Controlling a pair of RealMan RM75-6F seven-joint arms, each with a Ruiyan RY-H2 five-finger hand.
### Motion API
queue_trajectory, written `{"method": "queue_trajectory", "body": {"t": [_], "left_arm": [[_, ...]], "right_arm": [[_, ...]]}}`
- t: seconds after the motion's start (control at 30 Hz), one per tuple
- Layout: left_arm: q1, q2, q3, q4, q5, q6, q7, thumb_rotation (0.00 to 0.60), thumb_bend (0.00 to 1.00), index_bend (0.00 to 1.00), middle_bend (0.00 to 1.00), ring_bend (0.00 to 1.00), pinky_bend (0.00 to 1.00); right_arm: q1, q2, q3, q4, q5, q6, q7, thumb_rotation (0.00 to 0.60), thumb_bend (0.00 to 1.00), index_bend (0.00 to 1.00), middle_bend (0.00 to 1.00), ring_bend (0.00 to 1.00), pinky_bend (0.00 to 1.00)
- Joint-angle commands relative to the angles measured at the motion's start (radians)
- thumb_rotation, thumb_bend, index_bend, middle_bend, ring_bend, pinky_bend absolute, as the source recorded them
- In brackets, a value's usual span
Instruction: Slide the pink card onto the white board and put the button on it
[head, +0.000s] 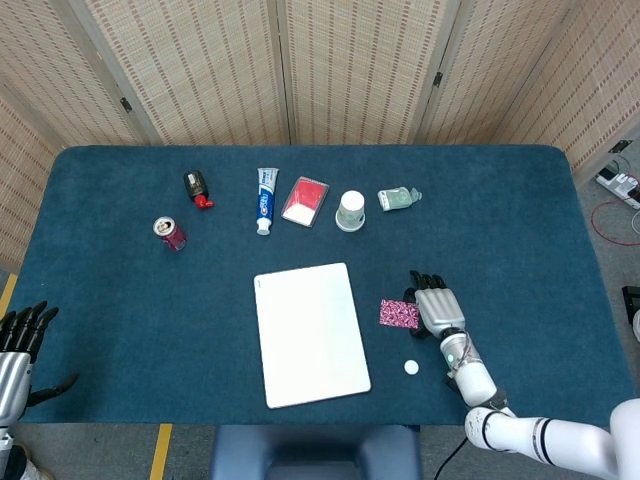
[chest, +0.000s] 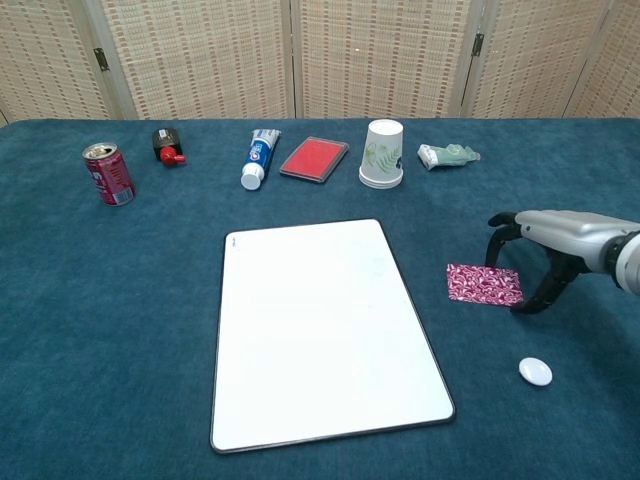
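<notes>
While the pink card (chest: 484, 284) lies flat on the blue worktop (chest: 120, 300), just right of the white board (chest: 325, 330) and apart from its edge, the entry reads as follows.

Right hand (chest: 545, 250): arched over the card's right end, fingers (chest: 492, 245) curved downward with tips at or just beside the card's far corner and right edge. It holds nothing. Whether the tips actually press on the card cannot be told from either view.

Left hand (head: 15, 345): parked at the near left corner, well apart from the work, fingers spread, holding nothing.

Button (chest: 536, 372): small, white, on the worktop nearer the front, right of the board and near the card but not touching it.

Step in hand, by my judgement: the slide has not yet carried the card anywhere near the board. To do it well, the fingers should bear lightly on the card's top face and draw it straight left. The cloth looks grippy, so too much weight may buckle or stall the thin card; too little and the fingers will skate over it. The board's raised rim is the likely snag: the leading edge may butt against it rather than ride up.

Also present along the far side: soda can (chest: 109, 173), toothpaste tube (chest: 259, 158), red pad (chest: 314, 159), paper cup (chest: 382, 154).
</notes>
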Motion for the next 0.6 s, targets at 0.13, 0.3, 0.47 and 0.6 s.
{"method": "queue_trajectory", "body": {"t": [0.13, 0.3, 0.47, 0.6], "left_arm": [[0.000, 0.000, -0.001, -0.002, 0.003, 0.004, 0.001, 0.600, 0.14, 0.11, 0.07, 0.09, 0.00], [0.000, 0.002, -0.001, -0.004, 0.003, 0.003, 0.003, 0.600, 0.14, 0.11, 0.07, 0.09, 0.00], [0.001, 0.006, -0.004, -0.011, 0.003, 0.008, 0.006, 0.600, 0.14, 0.11, 0.07, 0.09, 0.00], [0.002, 0.009, -0.003, -0.015, 0.005, 0.010, 0.009, 0.600, 0.14, 0.11, 0.07, 0.09, 0.00]], "right_arm": [[-0.015, 0.022, -0.001, -0.024, -0.029, 0.013, 0.032, 0.600, 0.27, 0.42, 0.06, 0.00, 0.00], [-0.024, 0.049, 0.000, -0.062, -0.063, 0.021, 0.057, 0.600, 0.27, 0.42, 0.06, 0.00, 0.00], [-0.004, 0.061, 0.005, -0.118, -0.091, 0.013, 0.040, 0.600, 0.27, 0.42, 0.06, 0.00, 0.00], [0.035, 0.045, 0.017, -0.153, -0.084, 0.006, -0.009, 0.600, 0.27, 0.42, 0.06, 0.00, 0.00]]}}
